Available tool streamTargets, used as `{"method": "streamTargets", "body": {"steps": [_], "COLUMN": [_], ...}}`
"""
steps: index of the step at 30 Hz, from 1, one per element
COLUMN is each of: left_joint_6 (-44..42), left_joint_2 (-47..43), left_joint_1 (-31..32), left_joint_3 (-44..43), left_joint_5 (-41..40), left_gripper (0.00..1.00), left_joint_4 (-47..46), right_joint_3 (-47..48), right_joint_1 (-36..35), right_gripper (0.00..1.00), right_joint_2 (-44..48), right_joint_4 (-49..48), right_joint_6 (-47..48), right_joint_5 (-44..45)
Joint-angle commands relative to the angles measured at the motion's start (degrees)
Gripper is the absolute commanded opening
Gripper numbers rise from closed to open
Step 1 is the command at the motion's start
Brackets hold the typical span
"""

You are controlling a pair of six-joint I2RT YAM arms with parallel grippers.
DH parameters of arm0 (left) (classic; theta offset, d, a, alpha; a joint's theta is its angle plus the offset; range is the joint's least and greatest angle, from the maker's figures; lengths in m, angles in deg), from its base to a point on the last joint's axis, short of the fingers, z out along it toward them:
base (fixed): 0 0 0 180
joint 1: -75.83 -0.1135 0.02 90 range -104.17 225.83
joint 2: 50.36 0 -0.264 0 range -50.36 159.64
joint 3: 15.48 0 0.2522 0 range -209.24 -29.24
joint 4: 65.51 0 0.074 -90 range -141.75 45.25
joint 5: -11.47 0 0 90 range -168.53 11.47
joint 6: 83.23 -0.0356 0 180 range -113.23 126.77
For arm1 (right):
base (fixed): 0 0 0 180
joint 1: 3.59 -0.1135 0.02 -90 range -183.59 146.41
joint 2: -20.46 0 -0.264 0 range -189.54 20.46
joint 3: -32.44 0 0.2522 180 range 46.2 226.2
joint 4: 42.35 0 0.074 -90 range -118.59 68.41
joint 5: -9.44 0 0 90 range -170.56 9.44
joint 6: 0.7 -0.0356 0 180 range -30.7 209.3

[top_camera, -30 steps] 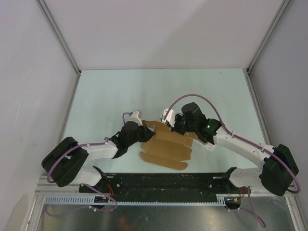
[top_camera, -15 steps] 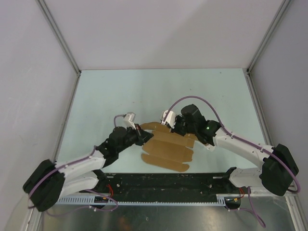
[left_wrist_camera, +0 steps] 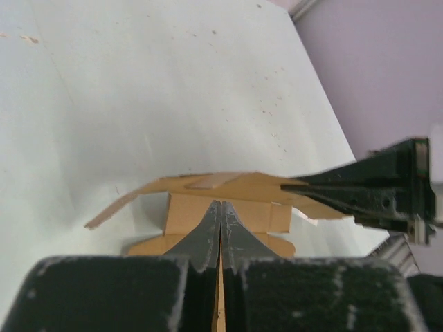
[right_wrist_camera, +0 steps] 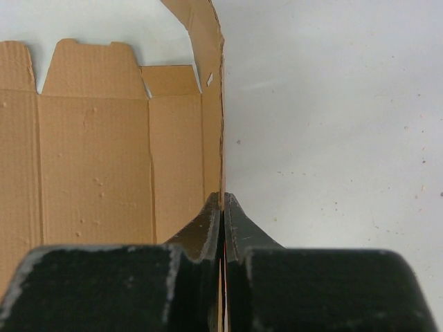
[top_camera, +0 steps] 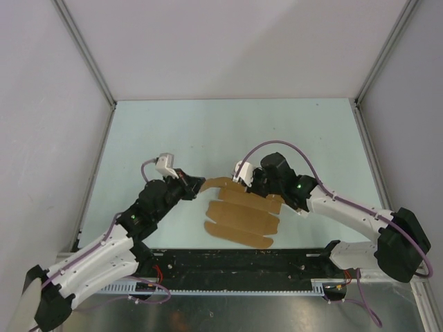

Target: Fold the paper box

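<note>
Evidently mid first fold, the right gripper (right_wrist_camera: 221,202) clamps the paper box's (top_camera: 242,216) far panel upright while the left gripper (left_wrist_camera: 221,207) sits closed alongside; next, probably pressing the crease.

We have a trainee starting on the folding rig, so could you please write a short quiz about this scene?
1. True or false: the box is already folded into a closed carton.
2. Of the left claw and right claw, which pinches the box? A: left only. B: right only. C: both.
3. In the right wrist view, does the pinched flap lie flat or stand up?
Key: 1 false, it is an open sheet on the table. 2 B. 3 It stands up.
</note>
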Motion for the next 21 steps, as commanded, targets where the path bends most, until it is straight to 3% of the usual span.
{"method": "streamTargets", "body": {"steps": [1,8,21], "left_joint_6": [-1.56,-1.73,-2.44], "left_joint_2": [7.66,19.62,22.62], "left_joint_1": [-1.59,-3.09,-3.09], "left_joint_3": [-6.68,-12.32,-11.97], "left_joint_5": [-3.85,-1.04,2.12], "left_gripper": [0.00,0.00,0.00], "left_joint_4": [2.27,2.27,-0.80], "right_joint_3": [-0.31,-0.66,-0.66], "right_joint_1": [-0.63,-0.80,-1.15], "right_gripper": [0.00,0.00,0.00], "right_joint_2": [2.35,2.70,1.91], "right_joint_4": [-1.07,-0.98,-1.68], "right_joint_6": [-0.47,-0.64,-0.91], "right_joint_5": [0.51,0.51,-0.11]}}
